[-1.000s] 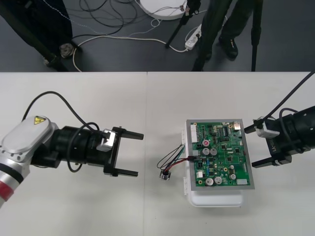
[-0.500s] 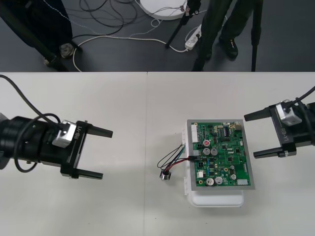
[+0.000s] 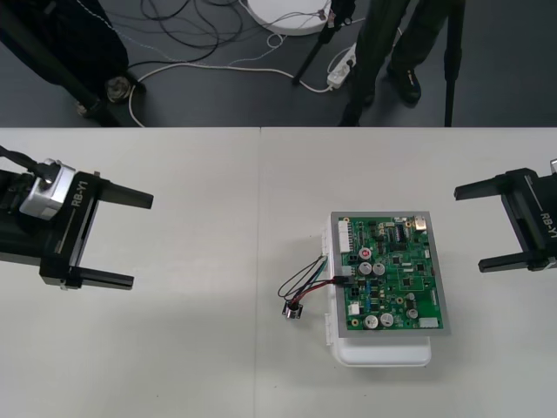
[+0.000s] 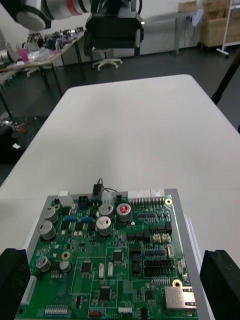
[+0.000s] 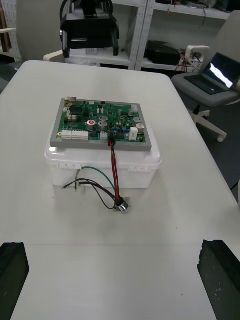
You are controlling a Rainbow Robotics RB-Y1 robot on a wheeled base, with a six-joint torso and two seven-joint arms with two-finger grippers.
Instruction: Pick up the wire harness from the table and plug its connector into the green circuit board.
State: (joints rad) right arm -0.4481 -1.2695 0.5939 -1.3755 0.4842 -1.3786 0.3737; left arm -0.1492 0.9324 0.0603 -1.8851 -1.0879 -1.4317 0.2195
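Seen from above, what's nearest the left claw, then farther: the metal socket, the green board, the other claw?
From the left gripper, front view:
1. Socket, lying on the table near the middle.
2. Board, right of centre.
3. Right gripper, far right edge.

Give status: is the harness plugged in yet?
Done: the plug sits in the green board, wires trailing to the socket on the table. In hand: nothing; left gripper and right gripper stand open at their sides. Left: apparently nothing.
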